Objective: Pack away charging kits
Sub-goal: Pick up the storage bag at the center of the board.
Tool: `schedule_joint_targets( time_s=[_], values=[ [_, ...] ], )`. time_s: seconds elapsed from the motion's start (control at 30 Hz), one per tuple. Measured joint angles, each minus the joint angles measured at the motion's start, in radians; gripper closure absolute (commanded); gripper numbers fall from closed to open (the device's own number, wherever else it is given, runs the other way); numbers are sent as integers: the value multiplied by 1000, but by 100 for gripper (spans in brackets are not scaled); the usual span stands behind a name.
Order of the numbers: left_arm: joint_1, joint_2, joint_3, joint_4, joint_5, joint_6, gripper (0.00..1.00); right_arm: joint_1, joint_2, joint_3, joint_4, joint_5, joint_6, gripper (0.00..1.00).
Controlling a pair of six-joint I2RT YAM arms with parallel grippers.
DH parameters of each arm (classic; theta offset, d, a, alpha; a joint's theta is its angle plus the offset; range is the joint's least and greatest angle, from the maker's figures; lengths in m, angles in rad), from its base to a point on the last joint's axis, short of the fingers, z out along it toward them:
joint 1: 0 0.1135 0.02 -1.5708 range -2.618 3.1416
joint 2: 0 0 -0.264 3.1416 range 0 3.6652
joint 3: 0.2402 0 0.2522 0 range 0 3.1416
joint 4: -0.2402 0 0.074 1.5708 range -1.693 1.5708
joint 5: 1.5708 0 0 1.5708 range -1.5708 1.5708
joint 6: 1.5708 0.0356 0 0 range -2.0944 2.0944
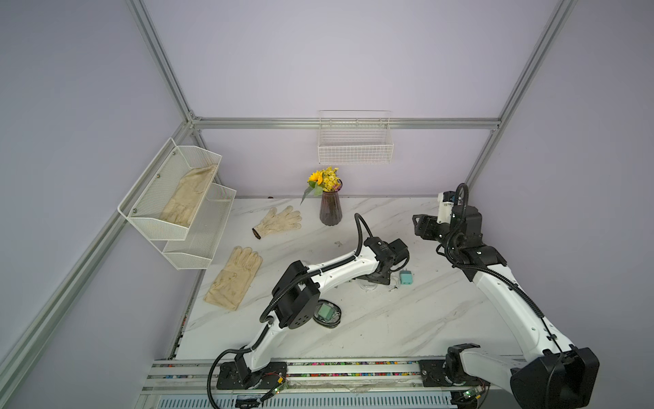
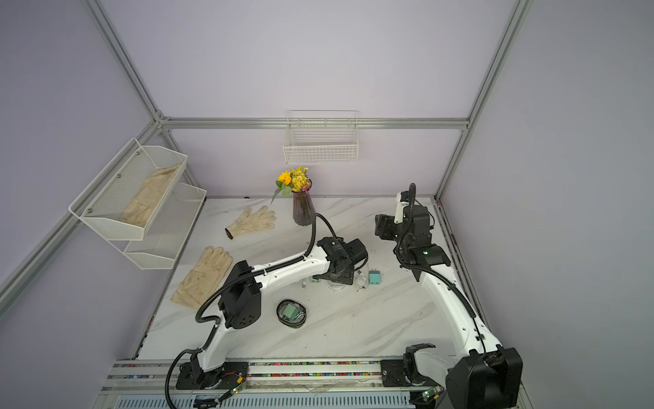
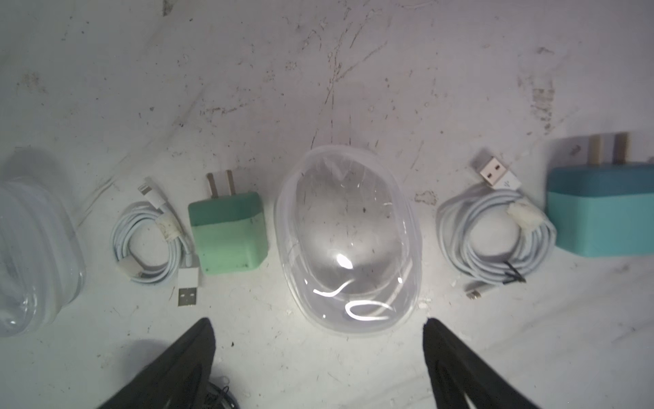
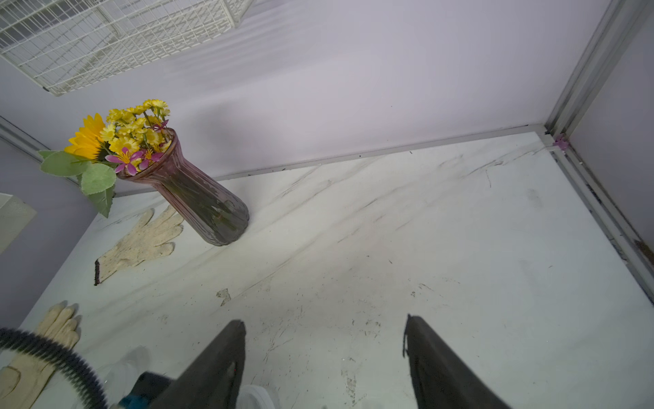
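Left pincer (image 3: 317, 320) spread wide, empty, over kit row; right pincer (image 4: 323, 320) also parted, empty, raised off surface (image 1: 354, 336) at back right.
Row mid-surface, left to right: part-seen clear case (image 3: 35, 240); white coiled cable (image 3: 148, 244) lying flat, USB plug toward front; mint charger (image 3: 226, 237), prongs toward back wall (image 1: 354, 70); oval clear case (image 3: 348, 240), long axis front-to-back, parallel to those prongs, just ahead of left pincer, untouched; grey coiled cable (image 3: 495, 237); blue charger (image 1: 406, 278), prongs rearward too. Nearer front edge, apart from row: black-rimmed case (image 2: 279, 315) with second mint charger (image 2: 291, 311) inside, axis unclear.
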Motion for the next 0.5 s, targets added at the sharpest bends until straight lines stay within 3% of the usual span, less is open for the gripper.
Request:
schedule_joint_targets(
  time_s=[0.2, 0.5],
  values=[
    [24, 121, 167, -34, 16, 67, 19, -19, -13, -55, 10, -46, 14, 27],
    [17, 185, 215, -51, 52, 91, 31, -29, -47, -74, 55, -76, 24, 27]
  ],
)
